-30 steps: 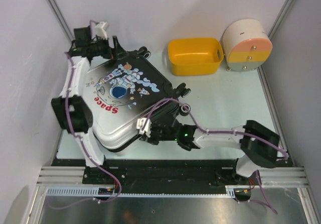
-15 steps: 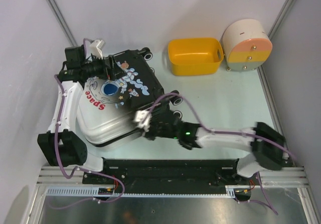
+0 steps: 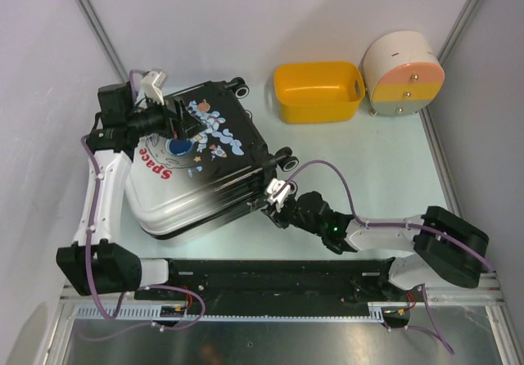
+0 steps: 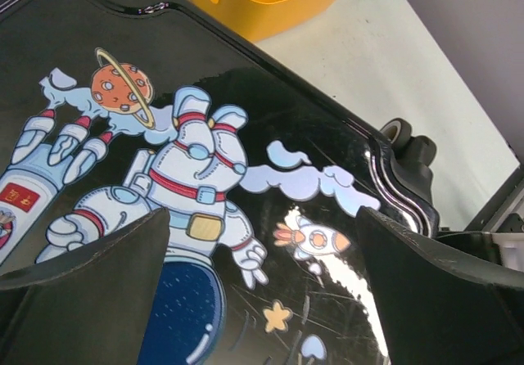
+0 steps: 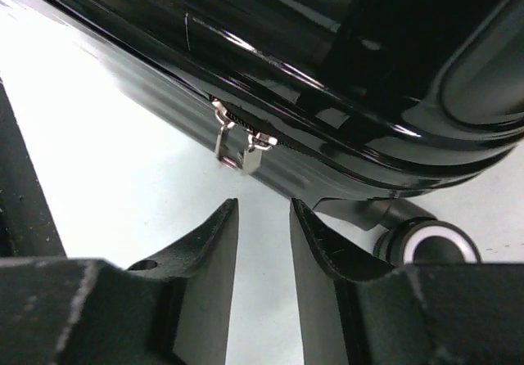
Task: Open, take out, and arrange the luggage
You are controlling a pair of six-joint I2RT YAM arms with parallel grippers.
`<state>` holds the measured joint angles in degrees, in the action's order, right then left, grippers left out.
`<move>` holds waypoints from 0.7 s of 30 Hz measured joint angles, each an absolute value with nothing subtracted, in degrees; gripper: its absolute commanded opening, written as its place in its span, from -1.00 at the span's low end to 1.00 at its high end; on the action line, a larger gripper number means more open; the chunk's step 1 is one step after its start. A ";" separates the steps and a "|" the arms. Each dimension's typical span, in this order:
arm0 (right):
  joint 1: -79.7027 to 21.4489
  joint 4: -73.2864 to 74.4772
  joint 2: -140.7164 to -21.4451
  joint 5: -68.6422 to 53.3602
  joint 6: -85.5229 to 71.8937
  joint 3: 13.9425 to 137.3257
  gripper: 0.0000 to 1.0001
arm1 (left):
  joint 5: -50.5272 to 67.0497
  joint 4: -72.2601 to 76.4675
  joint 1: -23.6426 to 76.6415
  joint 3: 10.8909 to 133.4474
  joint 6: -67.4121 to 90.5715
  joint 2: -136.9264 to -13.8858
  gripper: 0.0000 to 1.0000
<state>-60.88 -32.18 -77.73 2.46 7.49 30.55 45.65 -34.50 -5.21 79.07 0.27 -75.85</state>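
I see the pale green counter (image 3: 368, 160) with the luggage (image 3: 188, 205) lying flat on its left half, astronaut print facing up, its two shells together; well apart at the far edge stand the yellow basket (image 3: 318, 91) and, just beside it on the right, the round cream-and-orange drawer box (image 3: 401, 74). My left claw (image 3: 182, 123) hangs over the printed shell with its fingers spread wide and nothing between them; the left wrist view shows the astronaut framed between the two pads. My right claw (image 5: 262, 205) sits low at the near right side of the case, fingers parted by a narrow gap, gripping nothing; the pair of metal zipper pulls (image 5: 241, 148) hangs just ahead of its tips; a black wheel (image 5: 430, 246) shows to the right.
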 measured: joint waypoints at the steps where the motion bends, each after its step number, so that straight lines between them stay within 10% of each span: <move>1: -60.93 -33.17 -79.18 2.76 7.51 30.39 -0.31 | 45.65 -34.41 -5.21 78.63 0.30 -74.74 1.00; 21: -62.48 -44.71 -88.25 7.73 5.69 32.45 -0.47 | 46.74 -33.67 -5.21 72.16 1.21 -68.60 0.99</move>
